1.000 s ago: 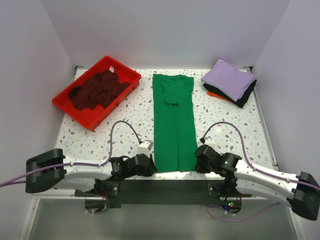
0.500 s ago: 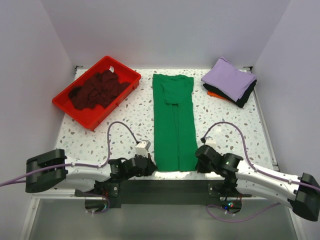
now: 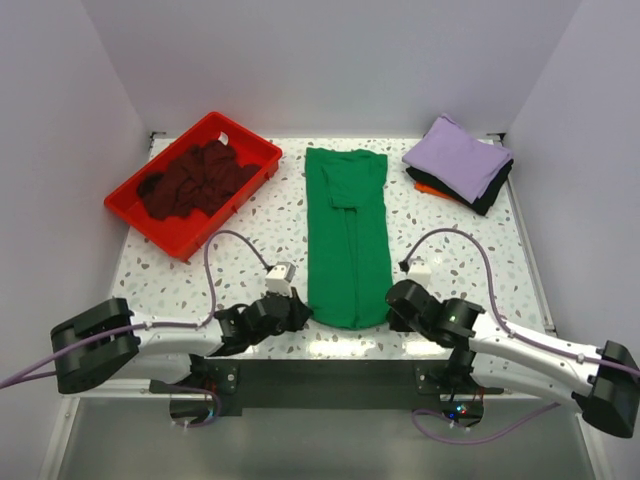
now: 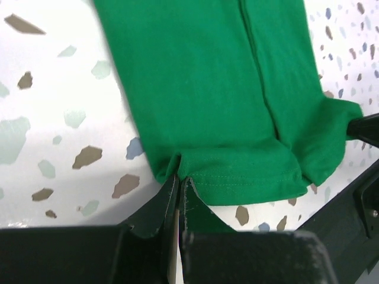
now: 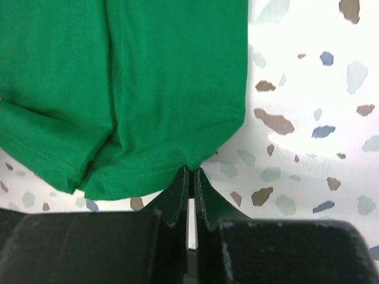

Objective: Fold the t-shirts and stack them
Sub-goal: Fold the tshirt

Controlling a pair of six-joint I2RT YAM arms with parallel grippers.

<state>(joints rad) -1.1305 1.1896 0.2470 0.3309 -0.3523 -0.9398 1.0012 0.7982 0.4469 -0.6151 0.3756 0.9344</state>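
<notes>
Near edge of the table (image 3: 240, 250): bearing the hem end of the green t-shirt (image 3: 347, 230), close to both arm bases.
Green t-shirt: lying as a long narrow strip down the middle of the table, sides already turned in, collar end pointing away from the arms.
Left tool (image 4: 179, 189): clamping together on the hem's left corner, puckering the cloth at the tips.
Right tool (image 5: 190, 177): clamping together on the hem's right corner, bunching the cloth likewise.
Hem: bowing into a soft curve between the two grips.
Step in hand: seemingly beginning the crosswise fold, meaning to carry the hem toward the collar.
Far right corner: holding the finished stack, with the lavender t-shirt (image 3: 457, 155) on top, the black t-shirt (image 3: 492, 190) under it and the orange t-shirt (image 3: 425, 188) peeking out at the bottom.
Red tray (image 3: 140, 215): sitting far left, holding the maroon t-shirt (image 3: 197, 178), crumpled and waiting.
Done: judging by the stack, three shirts folded, plus the lengthwise folds on the green one.
Remaining: folding the green strip crosswise, placing it on the stack, then handling the maroon one.
</notes>
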